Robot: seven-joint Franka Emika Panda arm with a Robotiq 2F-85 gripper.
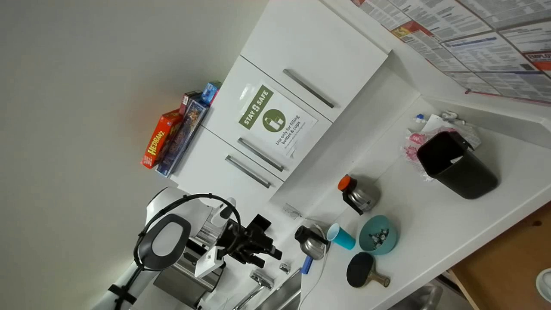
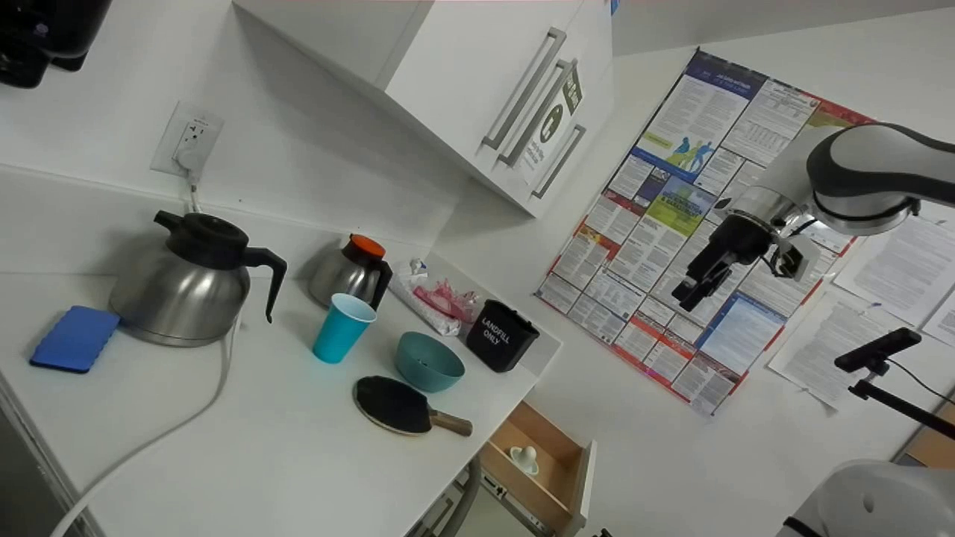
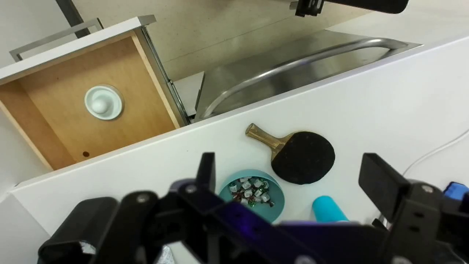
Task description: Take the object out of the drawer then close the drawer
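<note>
The drawer (image 3: 135,121) is pulled open below the counter, at the upper left of the wrist view; it also shows in both exterior views (image 1: 495,267) (image 2: 559,477). A white round lid-like object with a knob (image 3: 103,102) lies on the drawer's floor; it also shows in both exterior views (image 1: 545,284) (image 2: 524,460). My gripper (image 3: 289,165) is open with nothing between its fingers. It is high above the counter, well apart from the drawer, in both exterior views (image 1: 269,259) (image 2: 688,294).
On the white counter (image 2: 246,447) are a black paddle (image 3: 304,157), a teal bowl of wrapped candies (image 3: 274,190), a blue cup (image 3: 328,209), two steel carafes (image 2: 186,291) (image 2: 343,276) and a black bin (image 2: 501,335). White cabinets (image 1: 318,47) hang above.
</note>
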